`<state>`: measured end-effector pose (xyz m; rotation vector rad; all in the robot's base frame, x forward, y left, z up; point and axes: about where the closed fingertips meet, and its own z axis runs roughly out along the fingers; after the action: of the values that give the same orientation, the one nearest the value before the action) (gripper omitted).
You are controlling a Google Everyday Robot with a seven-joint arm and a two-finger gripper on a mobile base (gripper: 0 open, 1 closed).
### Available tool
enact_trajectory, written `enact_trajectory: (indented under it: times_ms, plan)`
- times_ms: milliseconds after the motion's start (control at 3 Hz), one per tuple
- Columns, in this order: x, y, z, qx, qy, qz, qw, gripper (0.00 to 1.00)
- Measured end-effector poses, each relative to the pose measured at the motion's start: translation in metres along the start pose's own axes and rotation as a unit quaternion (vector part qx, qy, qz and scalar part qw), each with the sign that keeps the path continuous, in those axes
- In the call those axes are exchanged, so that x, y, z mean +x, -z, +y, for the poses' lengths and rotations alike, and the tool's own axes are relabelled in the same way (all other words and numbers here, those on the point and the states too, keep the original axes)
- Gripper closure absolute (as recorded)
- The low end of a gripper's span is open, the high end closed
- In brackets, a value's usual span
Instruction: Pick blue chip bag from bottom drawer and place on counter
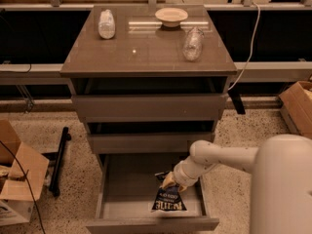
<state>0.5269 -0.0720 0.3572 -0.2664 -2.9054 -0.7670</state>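
The gripper [170, 180] reaches from the right into the open bottom drawer [122, 182]. Its jaws are clamped on the top edge of the blue chip bag [168, 202], which hangs upright inside the drawer, well below the counter [146, 52].

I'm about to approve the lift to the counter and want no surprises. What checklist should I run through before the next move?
1. Bottom drawer open: ok.
2. Gripper at the top end of the blue chip bag: ok.
3. Bag firmly held: cannot tell.
4. Bare spot on the front half of the counter: ok.
5. Clearance for the lift past the middle drawer front: cannot tell.
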Motion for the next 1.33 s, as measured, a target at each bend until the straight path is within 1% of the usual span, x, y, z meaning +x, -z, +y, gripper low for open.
enact_trajectory:
  times_ms: [333,667,1000,1333]
  plan:
    - [0.039,0.086,-0.001,0.015,0.014,0.005,0.9998,1.00]
    - [0.028,0.194,0.020,0.054,0.049,-0.024,0.9970,1.00]
    - [-0.012,0.297,0.060,0.104,0.085,-0.064,0.9889,1.00]
    - [-0.025,0.329,0.075,0.107,0.088,-0.072,0.9878,1.00]
